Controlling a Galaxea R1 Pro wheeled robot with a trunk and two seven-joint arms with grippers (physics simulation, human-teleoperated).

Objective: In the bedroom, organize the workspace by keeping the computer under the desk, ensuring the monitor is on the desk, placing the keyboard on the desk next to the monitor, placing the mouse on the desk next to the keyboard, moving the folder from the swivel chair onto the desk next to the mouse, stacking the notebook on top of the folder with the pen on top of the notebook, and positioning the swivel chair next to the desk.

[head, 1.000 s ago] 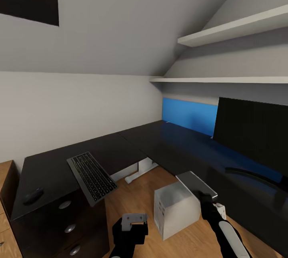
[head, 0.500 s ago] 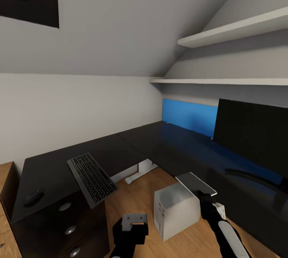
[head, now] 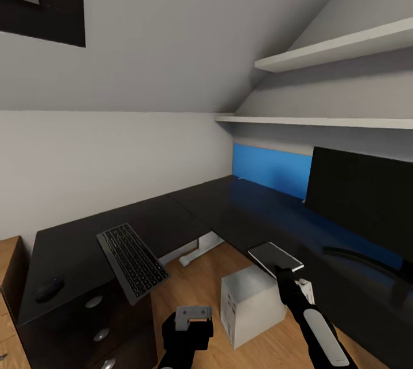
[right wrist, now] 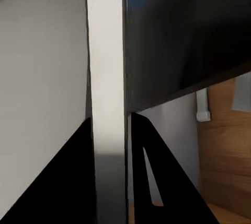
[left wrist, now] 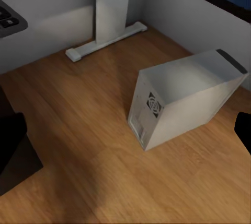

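The right tool [head: 281,271] is clamped on a thin grey folder [head: 275,256], one finger [right wrist: 68,182] on each face, as the right wrist view shows edge-on. The folder looks light and fairly stiff, since it juts out flat from the pinch without sagging. It is taken at its near edge, so its whole length levers on the grip and it could pivot if swung fast; its smooth faces may also slip. It hangs just over the front edge of the dark table [head: 241,208], above the white computer [head: 252,303] on the floor, well short of the monitor [head: 361,194].

The right arm reaches forward and up from below the table edge, wrist tilted so the folder lies nearly level.

The left tool [head: 192,316] is low over the floor beside the computer, carrying nothing; whether its fingers are apart I cannot tell. The keyboard [head: 132,262] overhangs the table's near corner, with the mouse [head: 49,289] further left.
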